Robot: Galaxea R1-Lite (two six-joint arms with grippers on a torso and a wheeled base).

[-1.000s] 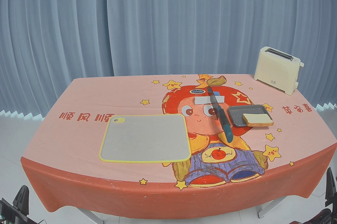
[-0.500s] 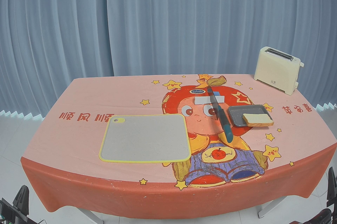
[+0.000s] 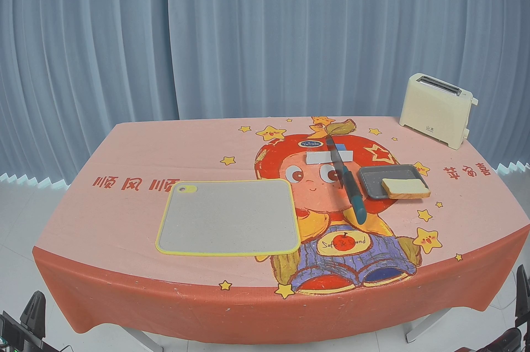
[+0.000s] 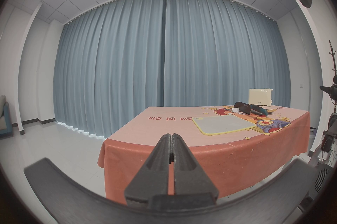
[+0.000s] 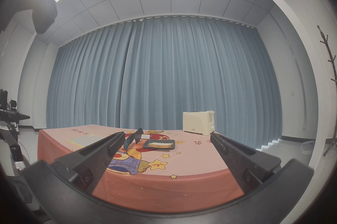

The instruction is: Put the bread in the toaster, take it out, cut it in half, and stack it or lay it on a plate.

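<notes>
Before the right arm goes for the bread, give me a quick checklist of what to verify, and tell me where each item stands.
1. Bread whole and lying flat on the tray: ok.
2. Right gripper open, nothing in it: ok.
3. Left gripper shut, holding nothing: ok.
4. Toaster upright with its slot facing up: ok. Whether the slot is empty inside: cannot tell.
5. Knife lying beside the tray, not touching the bread: ok.
6. Cutting board lying flat with nothing on it: ok.
</notes>
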